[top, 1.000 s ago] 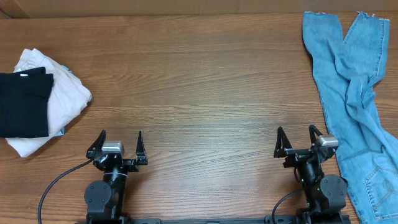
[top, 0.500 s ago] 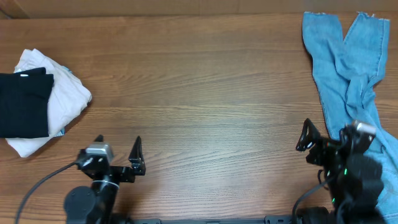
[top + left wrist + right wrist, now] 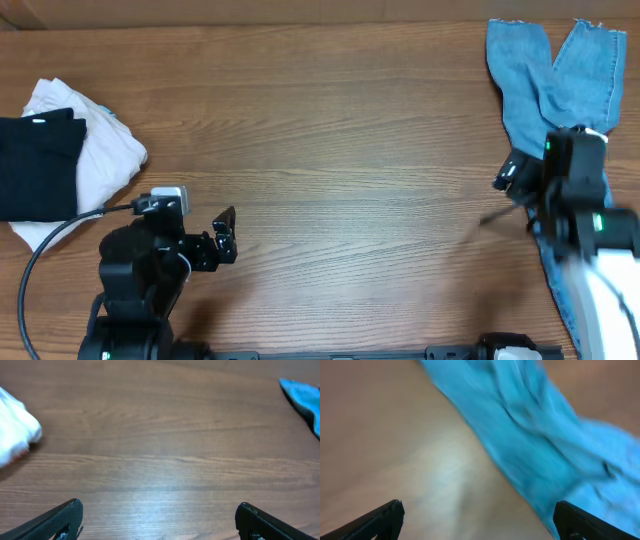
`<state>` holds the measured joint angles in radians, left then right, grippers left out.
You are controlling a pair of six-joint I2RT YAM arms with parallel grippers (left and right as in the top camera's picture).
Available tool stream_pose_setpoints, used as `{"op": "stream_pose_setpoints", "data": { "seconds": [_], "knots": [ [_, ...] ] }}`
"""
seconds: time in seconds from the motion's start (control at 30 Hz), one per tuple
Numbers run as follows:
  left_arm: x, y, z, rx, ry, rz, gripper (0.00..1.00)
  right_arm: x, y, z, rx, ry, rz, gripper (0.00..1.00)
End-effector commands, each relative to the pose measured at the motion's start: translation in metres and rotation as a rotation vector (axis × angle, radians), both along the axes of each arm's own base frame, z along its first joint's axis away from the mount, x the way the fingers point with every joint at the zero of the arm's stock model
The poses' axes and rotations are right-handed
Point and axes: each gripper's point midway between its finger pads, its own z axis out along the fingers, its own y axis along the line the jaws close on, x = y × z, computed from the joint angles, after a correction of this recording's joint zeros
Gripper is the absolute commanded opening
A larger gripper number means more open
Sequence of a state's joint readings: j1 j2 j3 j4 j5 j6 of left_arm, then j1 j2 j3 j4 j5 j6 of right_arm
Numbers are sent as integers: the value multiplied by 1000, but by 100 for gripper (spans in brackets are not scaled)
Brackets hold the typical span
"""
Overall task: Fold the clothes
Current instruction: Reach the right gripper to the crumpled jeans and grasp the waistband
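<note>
The light-blue jeans (image 3: 545, 75) lie stretched along the table's right edge, frayed hems at the far end, lower part hidden under my right arm. In the right wrist view the jeans (image 3: 540, 435) fill the upper right, blurred. A corner of the jeans (image 3: 302, 397) shows in the left wrist view. My right gripper (image 3: 512, 178) is open and empty over the jeans' left edge; its fingers (image 3: 477, 520) straddle that edge. My left gripper (image 3: 222, 238) is open and empty at the front left, its fingers (image 3: 157, 520) over bare wood.
A folded black garment (image 3: 38, 165) lies on a white garment (image 3: 105, 150) at the left edge; the white one (image 3: 15, 432) also shows in the left wrist view. The wooden table (image 3: 320, 140) spans the middle. A cable (image 3: 55, 235) runs by the left arm.
My right arm has moved from the front edge up and back over the jeans. My left arm has lifted and turned slightly left. The jeans have not moved.
</note>
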<state>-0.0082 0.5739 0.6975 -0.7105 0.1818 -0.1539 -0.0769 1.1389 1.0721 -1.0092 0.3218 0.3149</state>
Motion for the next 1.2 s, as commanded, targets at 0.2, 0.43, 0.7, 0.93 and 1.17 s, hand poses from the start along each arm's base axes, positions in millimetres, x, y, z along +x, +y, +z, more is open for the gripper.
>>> {"op": "stream_pose_setpoints", "data": {
  "seconds": [0.2,0.43,0.7,0.93,1.17],
  "knots": [
    [5,-7,16,-3,-44,-41,100,-23,-59,-135,85,528,-238,100],
    [6,-9,19,-12,-56,-55,100,-25,-71,-178,187,593,-258,100],
    [7,-10,20,-17,-59,-59,100,-33,-87,-184,154,594,-369,49],
    [7,-10,20,-17,-63,-59,100,14,-72,-162,227,487,-255,16],
    [11,-10,28,-16,-99,-59,100,118,2,-79,243,261,105,16]
  ]
}}
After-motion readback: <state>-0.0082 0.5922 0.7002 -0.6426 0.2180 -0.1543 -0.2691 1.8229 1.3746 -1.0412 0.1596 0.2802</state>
